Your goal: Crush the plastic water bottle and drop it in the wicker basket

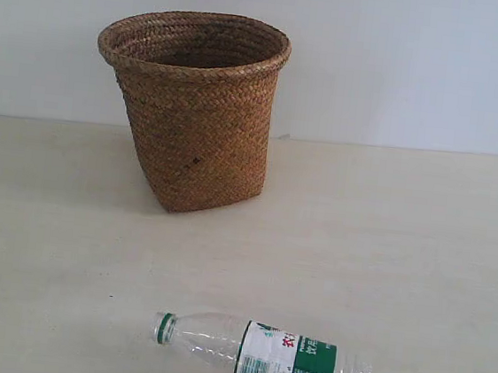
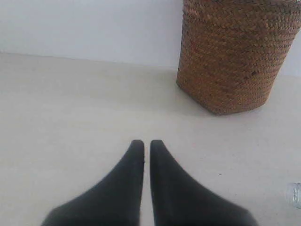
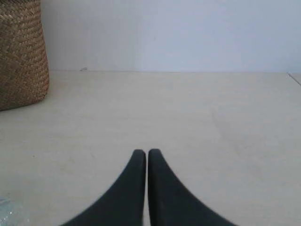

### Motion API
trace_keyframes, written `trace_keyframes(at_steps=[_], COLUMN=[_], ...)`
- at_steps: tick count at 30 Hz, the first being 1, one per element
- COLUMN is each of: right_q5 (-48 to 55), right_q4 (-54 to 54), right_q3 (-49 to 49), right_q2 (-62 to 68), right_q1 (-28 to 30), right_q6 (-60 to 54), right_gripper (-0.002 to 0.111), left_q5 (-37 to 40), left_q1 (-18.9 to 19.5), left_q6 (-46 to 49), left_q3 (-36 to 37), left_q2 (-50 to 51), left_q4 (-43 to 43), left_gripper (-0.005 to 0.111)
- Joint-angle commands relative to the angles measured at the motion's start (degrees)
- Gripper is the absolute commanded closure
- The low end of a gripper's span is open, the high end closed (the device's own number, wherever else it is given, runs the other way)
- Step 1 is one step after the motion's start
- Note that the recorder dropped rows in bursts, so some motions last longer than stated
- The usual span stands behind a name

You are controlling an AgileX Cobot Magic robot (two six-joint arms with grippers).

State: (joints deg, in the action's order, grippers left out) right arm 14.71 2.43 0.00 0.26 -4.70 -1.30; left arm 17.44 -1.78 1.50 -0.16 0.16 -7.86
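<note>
The plastic water bottle (image 1: 267, 358) lies on its side near the front edge of the table, green neck ring to the left, its white-and-green label facing up. The wicker basket (image 1: 192, 109) stands upright behind it at the back left, and shows in the left wrist view (image 2: 233, 56) and the right wrist view (image 3: 21, 54). My left gripper (image 2: 147, 142) is shut with nothing between its black fingers, hovering over bare table short of the basket. My right gripper (image 3: 147, 151) is also shut and empty over bare table. Neither arm appears in the exterior view.
A pale wooden table (image 1: 404, 238) runs back to a white wall (image 1: 405, 60). A sliver of the clear bottle (image 2: 295, 195) shows at the edge of the left wrist view, and another sliver of the bottle (image 3: 7, 212) at the edge of the right wrist view.
</note>
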Motion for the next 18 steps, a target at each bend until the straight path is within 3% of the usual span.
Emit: trace_keyframes(at_steps=[1, 11, 14, 18], right_q5=[-0.26, -0.26, -1.21, -1.44], right_q4=[0.09, 0.09, 0.09, 0.09], right_q3=[0.00, 0.00, 0.00, 0.00], right_q2=[-0.26, -0.26, -0.26, -0.26], right_q1=[0.12, 0.12, 0.12, 0.12], right_q6=[-0.12, -0.12, -0.12, -0.12], right_gripper=[0.108, 0.108, 0.108, 0.108], left_q5=[-0.69, -1.50, -7.75, -17.10], left_q1=[0.13, 0.13, 0.13, 0.13], left_q6=[-0.56, -0.34, -0.64, -0.64], left_q3=[0.16, 0.16, 0.16, 0.16], left_q2=[-0.16, -0.16, -0.16, -0.16], left_q4=[-0.48, -0.20, -2.41, -14.43], left_gripper=[0.103, 0.103, 0.103, 0.103])
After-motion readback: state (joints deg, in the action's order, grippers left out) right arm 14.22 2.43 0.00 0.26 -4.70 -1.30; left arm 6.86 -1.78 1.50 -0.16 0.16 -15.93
